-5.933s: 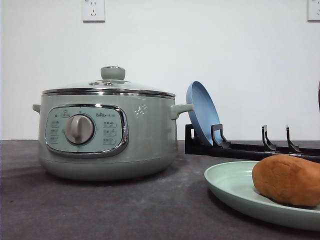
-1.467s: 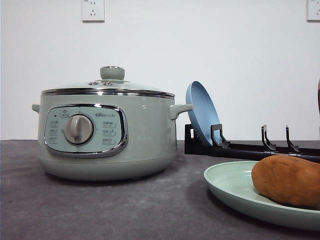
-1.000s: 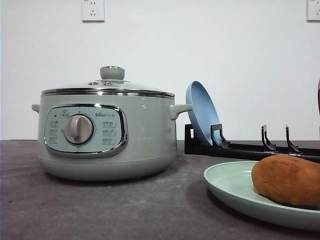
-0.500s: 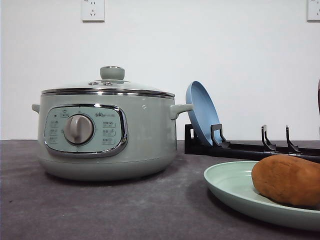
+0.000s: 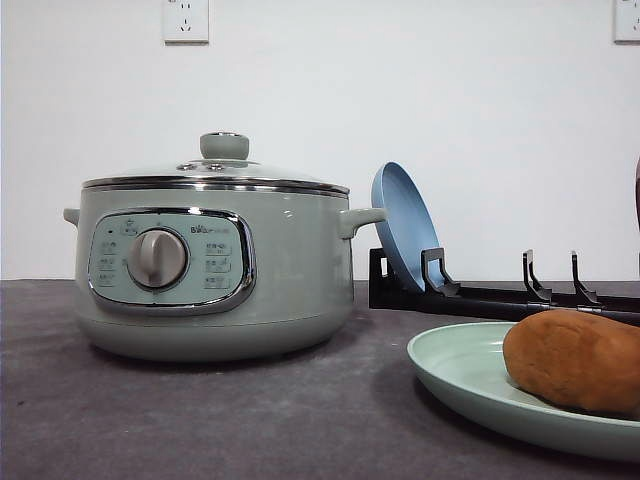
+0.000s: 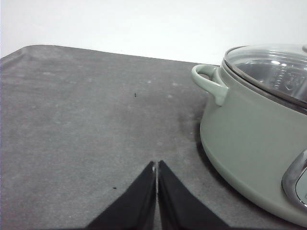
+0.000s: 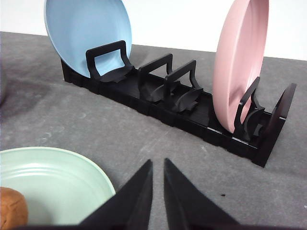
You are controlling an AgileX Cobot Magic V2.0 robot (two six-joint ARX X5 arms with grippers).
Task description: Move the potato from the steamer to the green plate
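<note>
Potato (image 5: 578, 358) lay on green plate (image 5: 455, 372), front right on the dark table (image 5: 200, 420), well apart from steamer (image 5: 215, 265) at left with glass lid (image 5: 215, 172) on. Left gripper (image 6: 156, 168) pressed together and empty, low over table beside steamer; right gripper (image 7: 158, 167) nearly closed with a thin gap, empty, near plate rim. Behind: black rack (image 7: 192, 108) holding blue plate (image 7: 86, 33) and pink plate (image 7: 240, 62) upright.

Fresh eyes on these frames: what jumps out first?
The big sage-green steamer, lid on, dominates the table's left. At front right the potato already lies on the green plate. Behind, a black rack holds a blue plate and a pink plate on edge.
</note>
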